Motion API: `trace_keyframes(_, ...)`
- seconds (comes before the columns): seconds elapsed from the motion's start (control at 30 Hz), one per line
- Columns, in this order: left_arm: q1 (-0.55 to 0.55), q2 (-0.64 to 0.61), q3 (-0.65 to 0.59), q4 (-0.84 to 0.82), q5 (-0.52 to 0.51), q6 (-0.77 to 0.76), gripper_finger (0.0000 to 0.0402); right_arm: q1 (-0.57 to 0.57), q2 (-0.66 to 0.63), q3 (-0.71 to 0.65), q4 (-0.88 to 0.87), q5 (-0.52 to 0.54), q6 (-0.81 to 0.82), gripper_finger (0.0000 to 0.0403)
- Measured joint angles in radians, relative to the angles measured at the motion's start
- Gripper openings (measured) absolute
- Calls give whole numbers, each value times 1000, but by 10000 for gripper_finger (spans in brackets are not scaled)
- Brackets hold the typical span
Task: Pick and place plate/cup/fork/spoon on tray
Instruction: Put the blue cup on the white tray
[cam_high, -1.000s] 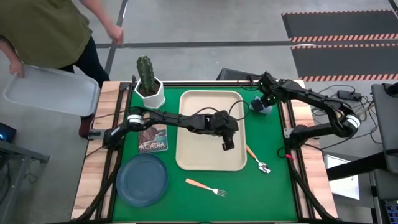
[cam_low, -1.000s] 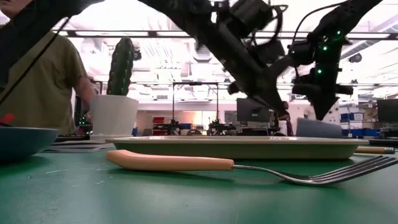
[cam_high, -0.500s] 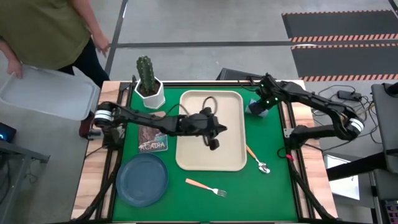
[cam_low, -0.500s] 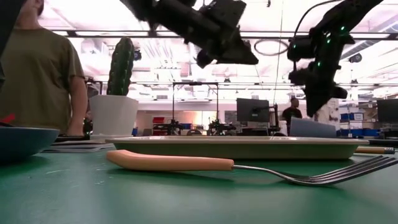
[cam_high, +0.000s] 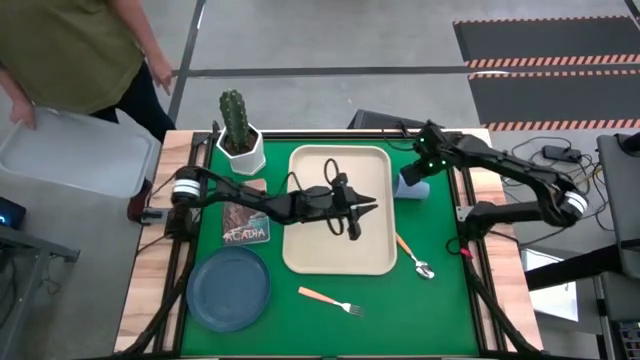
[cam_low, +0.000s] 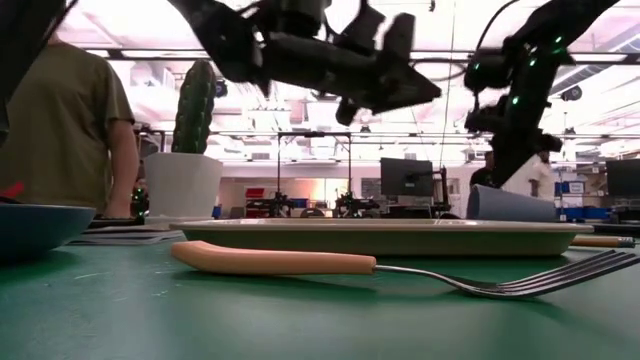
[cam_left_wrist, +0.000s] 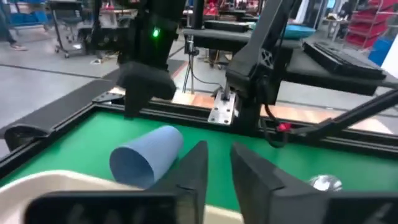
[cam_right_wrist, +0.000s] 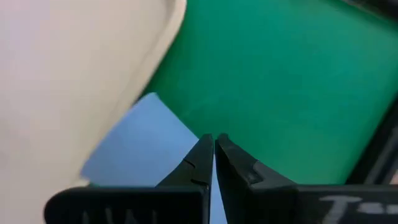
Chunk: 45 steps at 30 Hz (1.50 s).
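The beige tray (cam_high: 312, 250) lies mid-table. The blue cup (cam_high: 410, 185) is tipped over on the green mat just right of the tray's far right corner; it also shows in the left wrist view (cam_left_wrist: 146, 155). My right gripper (cam_high: 421, 173) is shut right above it. My left gripper (cam_high: 368, 205) is open and empty, held level above the tray and pointing at the cup. The dusty-blue plate (cam_high: 228, 288) lies near left, the fork (cam_high: 332, 301) in front of the tray, and the spoon (cam_high: 412, 256) to the tray's right. My right gripper comes from above, pointing down, with its shut fingertips (cam_right_wrist: 200, 155) at the edge of the cup's wall (cam_right_wrist: 168, 134). Whether they touch it, I cannot tell. The cup is tipped toward the tray, its lower side on the mat.
A white pot with a cactus (cam_high: 240, 140) and a small book (cam_high: 245, 222) stand left of the tray. A person (cam_high: 70, 45) beyond the far left corner holds a grey-white tray (cam_high: 70, 150). The table frame rail (cam_high: 462, 200) runs just right of the cup.
The cup, already on its side a second ago, has turned and shifted a little toward the tray while my right gripper stayed at it. My left gripper has stayed over the tray, risen, and tipped from pointing down to level, facing the cup.
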Motion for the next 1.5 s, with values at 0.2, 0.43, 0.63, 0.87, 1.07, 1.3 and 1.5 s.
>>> trace_keyframes(0.2, 10, 148, 122, -8, -2, -36, 145, 4, 74, -1, -27, -32, -29, 9)
trace_keyframes(0.43, 25, 318, 300, -8, -1, -55, 199, 4, 45, -1, -26, -32, -24, 9)
trace_keyframes(0.63, 51, 397, 381, -10, -2, -90, 201, 4, 15, -1, -27, -32, -24, 9)
trace_keyframes(0.87, 72, 420, 389, 10, 43, -176, 200, 4, 4, -1, -26, -32, -29, 9)
trace_keyframes(1.07, 57, 484, 450, 0, 113, -245, 200, 16, -2, -1, -30, -32, -32, 9)
trace_keyframes(1.3, 47, 537, 526, 5, 114, -242, 200, 31, -18, -1, -39, -33, -29, 9)
trace_keyframes(1.5, 45, 608, 619, -15, 109, -241, 192, 31, -18, -1, -43, -33, -29, 9)
